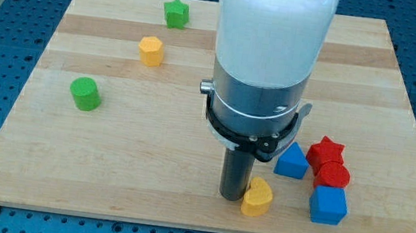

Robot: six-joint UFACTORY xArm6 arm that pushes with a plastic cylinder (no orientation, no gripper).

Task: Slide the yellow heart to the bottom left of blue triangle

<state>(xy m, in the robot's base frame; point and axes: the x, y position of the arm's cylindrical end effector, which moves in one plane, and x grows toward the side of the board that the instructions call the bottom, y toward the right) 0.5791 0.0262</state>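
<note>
The yellow heart [258, 197] lies near the view's bottom edge of the board, right of centre. The blue triangle [292, 161] sits just above and to the right of it. My tip [231, 197] is at the end of the dark rod and touches the heart's left side. The heart is below and left of the triangle, with a small gap between them.
A red star [326, 152] and a red round block [333, 176] sit right of the triangle, with a blue cube [328, 205] below them. A yellow hexagon [151, 49], a green star [176, 13] and a green cylinder [85, 93] lie on the wooden board [105, 167] at the left.
</note>
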